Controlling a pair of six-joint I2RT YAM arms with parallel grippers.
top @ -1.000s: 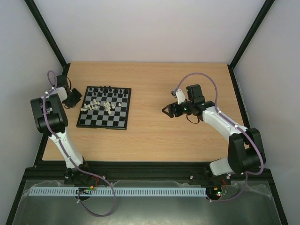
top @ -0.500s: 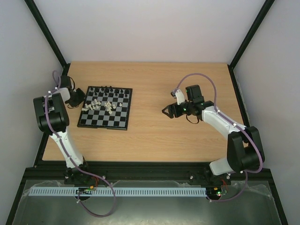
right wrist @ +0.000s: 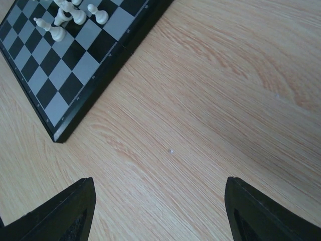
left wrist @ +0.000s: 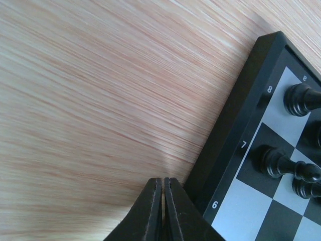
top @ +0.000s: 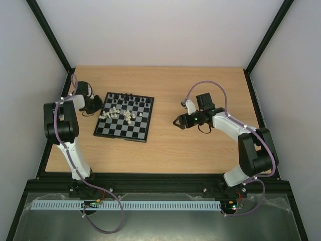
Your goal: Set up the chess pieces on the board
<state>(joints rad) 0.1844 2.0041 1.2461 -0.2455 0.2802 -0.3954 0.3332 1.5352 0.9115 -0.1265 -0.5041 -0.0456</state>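
The board [top: 120,131] lies on the left half of the table, slightly turned. Cream-white chess pieces [top: 123,114] stand and lie in a loose cluster near its middle; black pieces [top: 128,96] line its far edge. My left gripper [top: 96,107] is shut and empty, pressed against the board's left border. In the left wrist view the closed gripper [left wrist: 163,179] touches the black border [left wrist: 241,115], with black pieces [left wrist: 299,98] on the squares beyond. My right gripper [top: 176,122] is open and empty, right of the board. In its wrist view the gripper [right wrist: 158,183] hovers over bare wood, with the board's corner [right wrist: 65,85] and white pieces [right wrist: 70,15] ahead.
The wooden table [top: 200,145] is bounded by black frame posts [top: 50,37] and white walls on three sides. The board's left edge lies well in from the table's left edge.
My left gripper has moved right against the board's left border, and the board has slid to the right and turned a little. My right gripper has shifted slightly.
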